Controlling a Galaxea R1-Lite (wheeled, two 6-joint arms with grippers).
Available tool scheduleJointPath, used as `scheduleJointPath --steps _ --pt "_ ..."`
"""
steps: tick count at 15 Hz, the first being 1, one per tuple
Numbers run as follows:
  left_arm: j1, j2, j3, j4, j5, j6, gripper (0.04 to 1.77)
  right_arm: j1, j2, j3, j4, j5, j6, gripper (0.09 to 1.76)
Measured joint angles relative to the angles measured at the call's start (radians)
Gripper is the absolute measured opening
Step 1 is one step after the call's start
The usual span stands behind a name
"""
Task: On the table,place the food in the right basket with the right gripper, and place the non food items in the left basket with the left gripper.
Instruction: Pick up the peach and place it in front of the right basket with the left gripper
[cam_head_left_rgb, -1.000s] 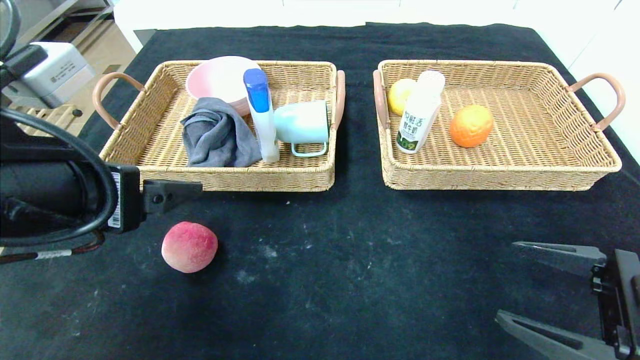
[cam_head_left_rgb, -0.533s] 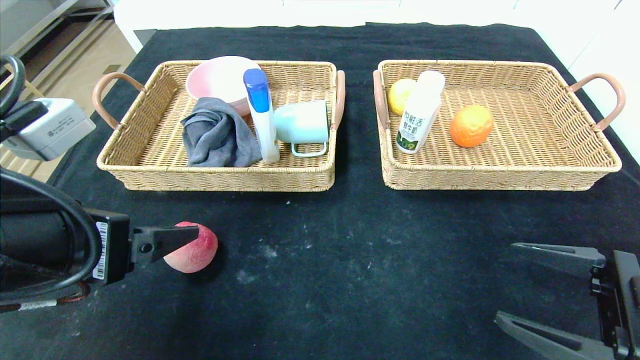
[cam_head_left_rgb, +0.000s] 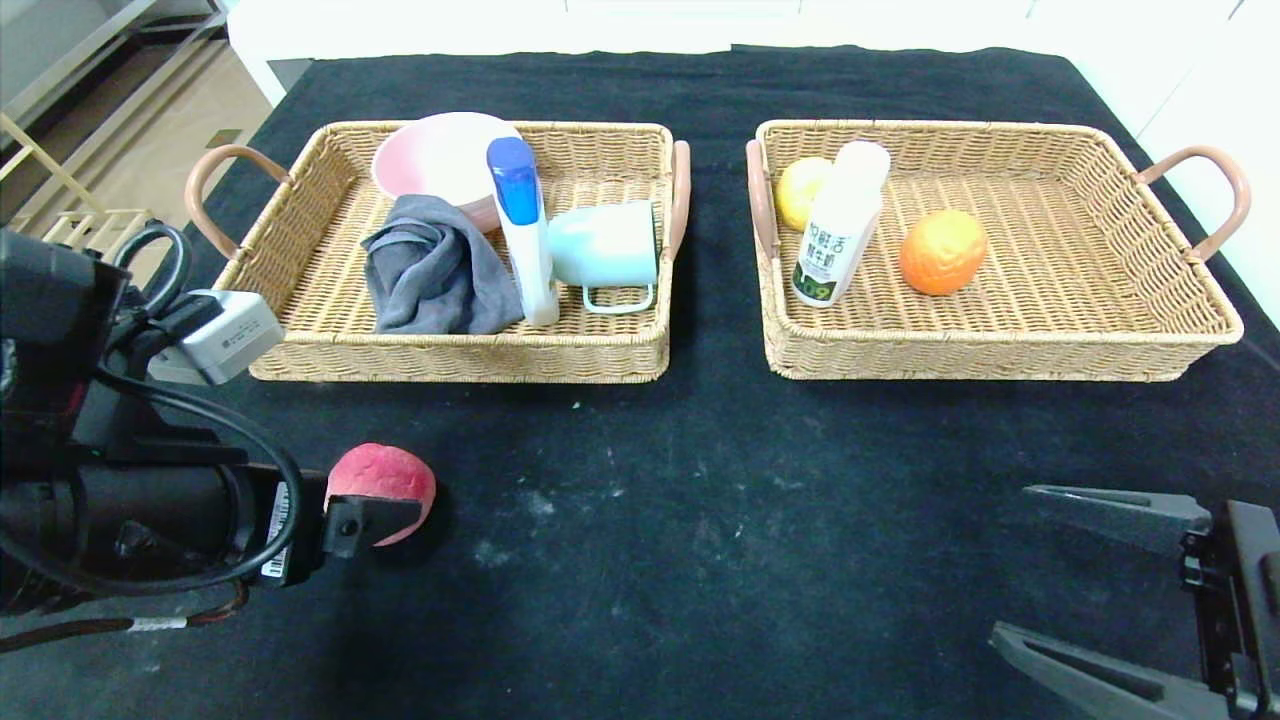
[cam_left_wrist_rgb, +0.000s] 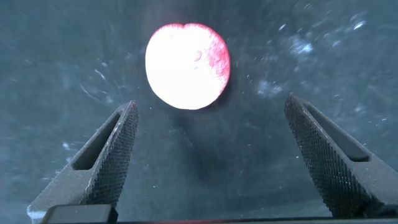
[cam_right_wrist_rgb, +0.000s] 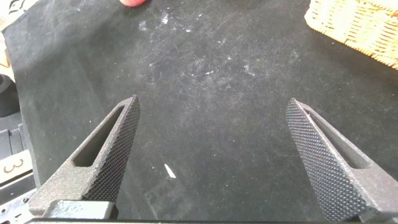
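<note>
Head view: a black, dust-flecked cloth covers the counter (cam_head_left_rgb: 700, 480), with pale wood flooring (cam_head_left_rgb: 110, 130) and a light wooden frame (cam_head_left_rgb: 70, 215) showing past its left edge and white surfaces along the far and right sides. At far left, the left gripper (cam_left_wrist_rgb: 211, 162) hangs low over the counter's near left part, its jaws spread wide apart and empty, the pink-red peach (cam_head_left_rgb: 381, 492) lying on the cloth just ahead of them and untouched in the left wrist view. Behind it, the left basket (cam_head_left_rgb: 300, 330) holds a pink bowl (cam_head_left_rgb: 440, 160), a crumpled grey cloth (cam_head_left_rgb: 435, 275), a blue-capped white bottle (cam_head_left_rgb: 524, 232) and a pale blue mug (cam_head_left_rgb: 605, 247) lying on its side. Just beside it, apart by a strip of black cloth, the right basket (cam_head_left_rgb: 1080, 290) holds a yellow fruit (cam_head_left_rgb: 800, 190) in its far left corner, the green-labelled white bottle (cam_head_left_rgb: 835, 230) leaning against it, and an orange (cam_head_left_rgb: 942, 252) nearby on the weave. At the near right corner, the right gripper (cam_head_left_rgb: 1060, 570) sits parked above bare cloth, jaws wide apart and holding nothing.
</note>
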Motion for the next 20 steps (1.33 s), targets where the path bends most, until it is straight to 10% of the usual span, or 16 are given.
scheduleJointPath --steps 20 --pt "0.074 0.168 0.021 -0.083 -0.012 0.003 1.72 -0.001 0.003 0.0 0.0 0.0 0.0 1.71"
